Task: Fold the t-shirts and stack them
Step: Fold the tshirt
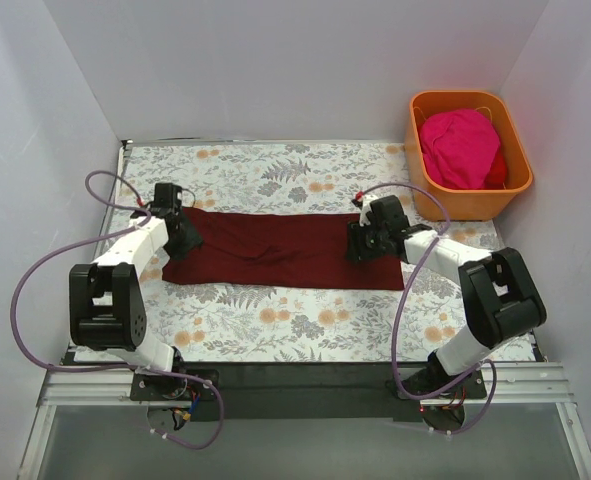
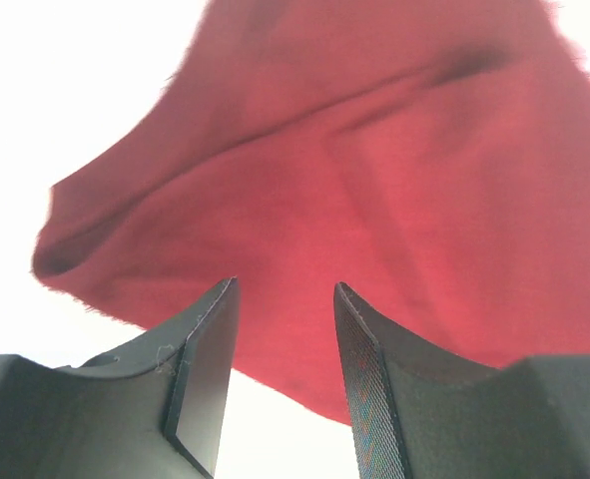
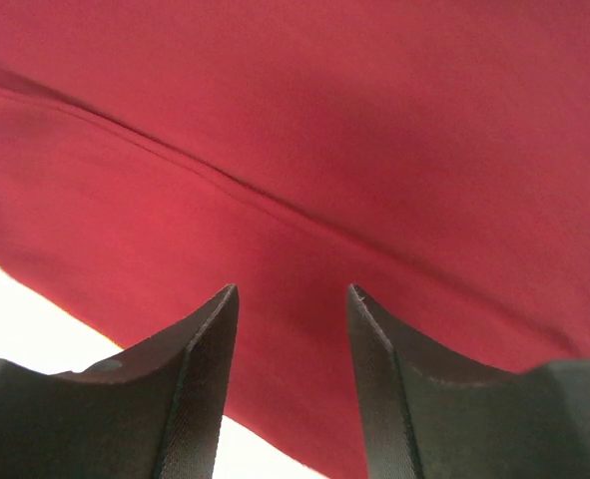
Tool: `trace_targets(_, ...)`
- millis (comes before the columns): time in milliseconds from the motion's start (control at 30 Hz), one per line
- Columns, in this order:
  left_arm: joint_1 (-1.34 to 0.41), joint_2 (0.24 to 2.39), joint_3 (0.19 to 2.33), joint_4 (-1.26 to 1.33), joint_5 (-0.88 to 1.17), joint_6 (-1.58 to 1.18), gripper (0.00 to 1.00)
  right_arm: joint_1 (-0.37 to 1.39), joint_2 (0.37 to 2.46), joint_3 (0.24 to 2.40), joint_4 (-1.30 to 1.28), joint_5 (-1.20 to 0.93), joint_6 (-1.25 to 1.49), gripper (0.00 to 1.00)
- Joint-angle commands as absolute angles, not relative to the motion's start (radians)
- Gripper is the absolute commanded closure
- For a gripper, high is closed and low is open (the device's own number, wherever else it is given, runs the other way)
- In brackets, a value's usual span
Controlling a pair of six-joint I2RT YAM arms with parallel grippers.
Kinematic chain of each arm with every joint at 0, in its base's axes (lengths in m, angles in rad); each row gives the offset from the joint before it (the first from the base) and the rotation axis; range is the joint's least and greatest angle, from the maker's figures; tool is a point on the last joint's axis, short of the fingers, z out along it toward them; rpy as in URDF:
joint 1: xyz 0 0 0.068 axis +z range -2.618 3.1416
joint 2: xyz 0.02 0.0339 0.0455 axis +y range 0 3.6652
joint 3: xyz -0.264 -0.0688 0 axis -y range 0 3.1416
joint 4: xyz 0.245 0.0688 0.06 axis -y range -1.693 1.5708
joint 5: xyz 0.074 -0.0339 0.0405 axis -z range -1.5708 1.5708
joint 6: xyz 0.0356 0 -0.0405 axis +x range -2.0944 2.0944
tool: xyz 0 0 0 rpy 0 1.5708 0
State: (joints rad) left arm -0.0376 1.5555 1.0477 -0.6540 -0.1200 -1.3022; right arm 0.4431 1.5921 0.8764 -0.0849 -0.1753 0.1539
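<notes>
A dark maroon t-shirt (image 1: 275,252) lies on the table as a long flat band, folded lengthwise. My left gripper (image 1: 187,238) is at its left end, low over the cloth. In the left wrist view my left gripper (image 2: 285,287) is open, with the shirt's rumpled end (image 2: 374,180) just beyond the fingertips. My right gripper (image 1: 360,245) is on the shirt's right part. In the right wrist view my right gripper (image 3: 291,289) is open over the cloth (image 3: 324,120), near a fold line. A magenta-pink t-shirt (image 1: 460,148) lies bunched in the tub.
The orange plastic tub (image 1: 470,206) stands at the back right corner of the table. The table has a floral cover (image 1: 275,175). White walls close in the left, back and right sides. Purple cables loop beside both arms.
</notes>
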Motion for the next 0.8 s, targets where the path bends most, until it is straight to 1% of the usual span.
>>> trace_targets(0,0.036,1.509,0.936,-0.611,-0.149,-1.336,0.59,0.405,1.522,0.803,-0.176,-0.005,0.162,0.45)
trace_targets(67,0.084,1.493,0.875,-0.591,-0.141,-1.347,0.59,0.384,1.5,0.773,-0.196,0.029,0.178,0.44)
trace_targets(133,0.13,1.488,0.847,-0.572,-0.118,-1.353,0.59,0.345,1.491,0.73,-0.212,0.02,0.204,0.43)
trace_targets(333,0.187,1.448,0.787,-0.569,-0.097,-1.356,0.6,0.285,1.454,0.635,-0.279,-0.028,0.245,0.43)
trace_targets(400,0.187,1.416,0.801,-0.572,-0.094,-1.35,0.6,0.284,1.437,0.627,-0.285,-0.022,0.244,0.43)
trace_targets(533,0.186,1.374,0.842,-0.545,-0.02,-1.306,0.55,0.284,1.413,0.637,-0.285,-0.031,0.235,0.43)
trace_targets(567,0.186,1.379,0.853,-0.535,-0.002,-1.29,0.52,0.282,1.414,0.646,-0.285,-0.034,0.232,0.43)
trace_targets(767,0.149,1.486,0.932,-0.496,0.13,-1.217,0.51,0.284,1.436,0.652,-0.282,-0.049,0.218,0.44)
